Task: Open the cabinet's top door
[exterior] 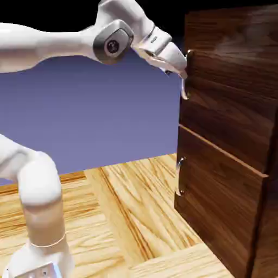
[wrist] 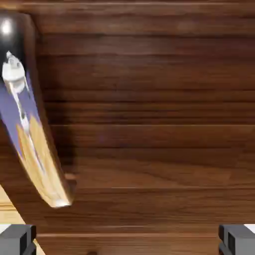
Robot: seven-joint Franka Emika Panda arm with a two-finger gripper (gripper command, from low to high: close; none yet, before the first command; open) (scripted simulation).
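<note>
White robot arm reaching from the exterior view's left, fingers [wrist: 127, 240] spread wide with nothing between them, close to the upper curved silver handle [wrist: 37, 114] of the dark wood cabinet's top door [exterior: 228, 103], contact impossible to tell, the door above a lower panel [exterior: 217, 190]

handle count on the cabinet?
2 in the exterior view: one upper handle on the top door, partly hidden behind the gripper; one lower handle on the lower door. Any on faces turned away would be hidden.
</note>
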